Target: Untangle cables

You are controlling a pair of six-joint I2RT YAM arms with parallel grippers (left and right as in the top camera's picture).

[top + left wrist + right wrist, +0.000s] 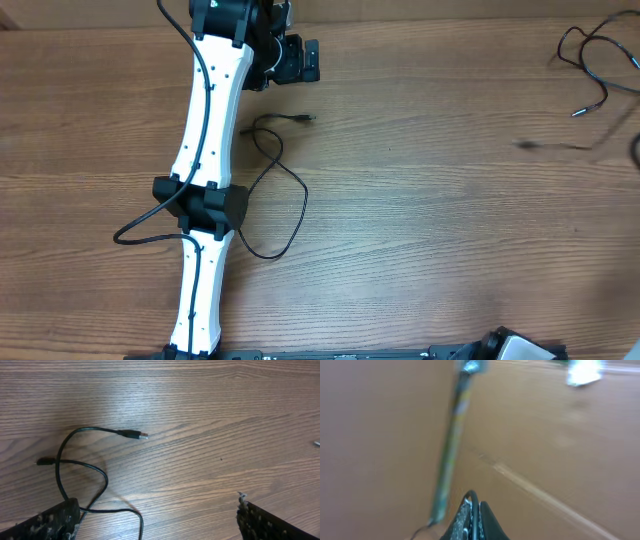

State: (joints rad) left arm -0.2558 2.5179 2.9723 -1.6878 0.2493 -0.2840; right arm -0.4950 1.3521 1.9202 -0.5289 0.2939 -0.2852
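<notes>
Wide-open left gripper (157,502) of mine hangs over the thin black plug-tipped cable (131,434), which lies off to one side; right gripper (472,506) is shut.

Right wrist view's background is motion-blurred, and the thin dark strand (470,493) at the pressed-together right gripper (472,506) cannot be identified; overhead, far cables (598,62) are cut by the right edge, beside a blurred dark streak (553,147); left wrist, near cable (127,433) is partly hidden behind a finger (45,522) and cut by the bottom edge.
</notes>
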